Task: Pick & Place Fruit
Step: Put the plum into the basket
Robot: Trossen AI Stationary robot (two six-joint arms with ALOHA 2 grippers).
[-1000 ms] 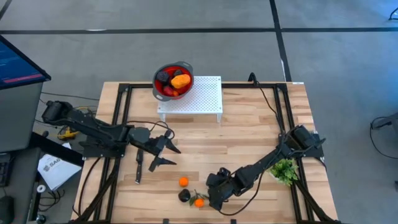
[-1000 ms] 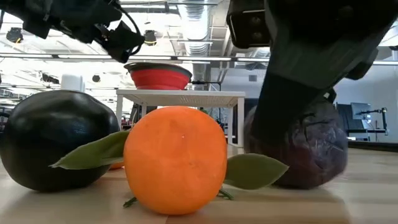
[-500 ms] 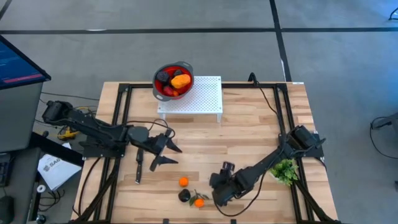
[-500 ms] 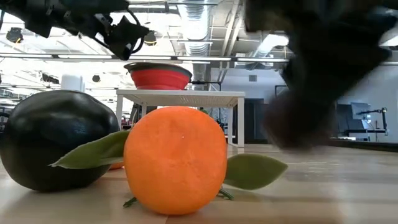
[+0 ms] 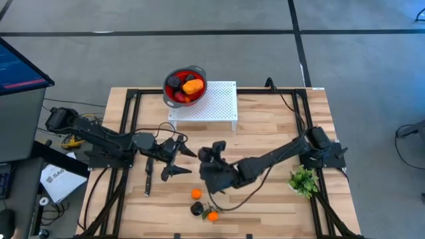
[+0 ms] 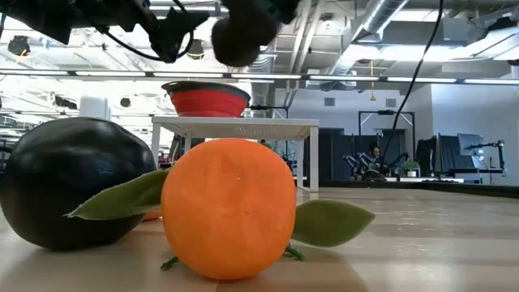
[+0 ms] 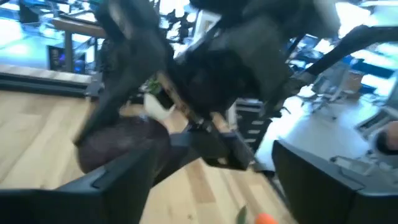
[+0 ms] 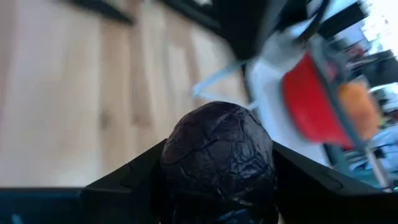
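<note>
My right gripper (image 5: pixel 208 175) hangs over the table's middle, shut on a dark purple wrinkled fruit (image 8: pixel 217 155). The low view shows that fruit (image 6: pixel 243 31) high above the tabletop. My left gripper (image 5: pixel 180 163) is open just left of it, and its wrist view faces the held fruit (image 7: pixel 124 146). On the table near the front edge rest a small orange ball (image 5: pixel 196 194), a black round fruit (image 5: pixel 197 208) and an orange with leaves (image 5: pixel 212 215). A red bowl (image 5: pixel 174 97) on a white stand holds more fruit, among them an orange-yellow piece (image 5: pixel 193 85). My right gripper pinches the dark purple fruit between its two fingers (image 8: pixel 127 180), one on each side (image 8: pixel 177 155) of its round body. The fruit is lifted clear of the table. From which side the fingers come does not show plainly.
The white perforated stand (image 5: pixel 219 103) sits at the table's far edge. A green leafy sprig (image 5: pixel 304 180) lies near the right edge. A dark tool (image 5: pixel 148 179) lies below the left arm. Bare wood spreads over the right half and the near left corner.
My right gripper has lifted the dark purple fruit off the table by the near edge and carried it up and leftward toward the table's middle, close to my left gripper. The other fruits near the front edge stayed put.
</note>
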